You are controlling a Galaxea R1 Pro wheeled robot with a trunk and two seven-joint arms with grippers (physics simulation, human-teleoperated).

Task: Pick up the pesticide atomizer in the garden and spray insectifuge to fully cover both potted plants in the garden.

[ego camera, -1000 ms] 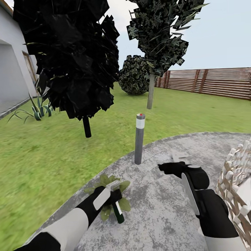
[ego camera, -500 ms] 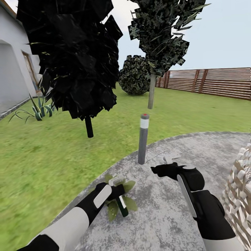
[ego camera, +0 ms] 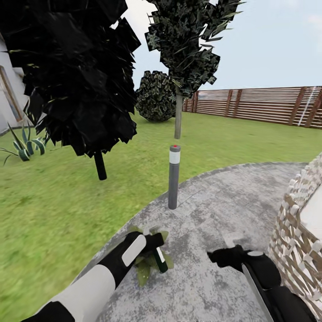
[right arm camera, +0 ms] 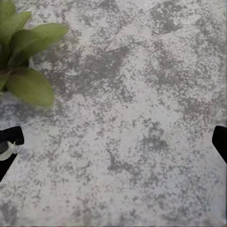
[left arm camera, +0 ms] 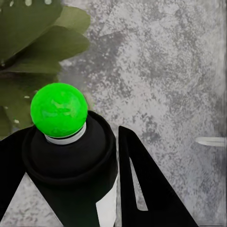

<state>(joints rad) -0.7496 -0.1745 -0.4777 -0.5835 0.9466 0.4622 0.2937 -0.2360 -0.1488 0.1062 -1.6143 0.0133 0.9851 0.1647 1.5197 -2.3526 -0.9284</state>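
My left gripper [ego camera: 154,249] is shut on the pesticide atomizer [ego camera: 159,260], a slim dark-green bottle with a white label, tilted over a potted plant [ego camera: 144,270] at the patio's edge. In the left wrist view the atomizer [left arm camera: 66,146] sits between the black fingers [left arm camera: 146,194]; its round tip shows bright green, with the plant's leaves [left arm camera: 33,38] just beyond. My right gripper [ego camera: 220,257] hangs open above bare patio stone, to the right of the plant. The right wrist view has the right gripper [right arm camera: 113,144] spread wide and the plant's leaves [right arm camera: 26,61] at one side.
A tall grey post [ego camera: 173,179] with a red top stands at the round stone patio's [ego camera: 223,201] rim. A white wicker lattice [ego camera: 297,223] crowds the right side. Lawn, dark trees [ego camera: 76,80], a round bush [ego camera: 155,96] and a slat fence [ego camera: 268,105] lie beyond.
The camera has turned slightly right. My right gripper has dropped lower and nearer to me. The left gripper still holds the atomizer over the plant.
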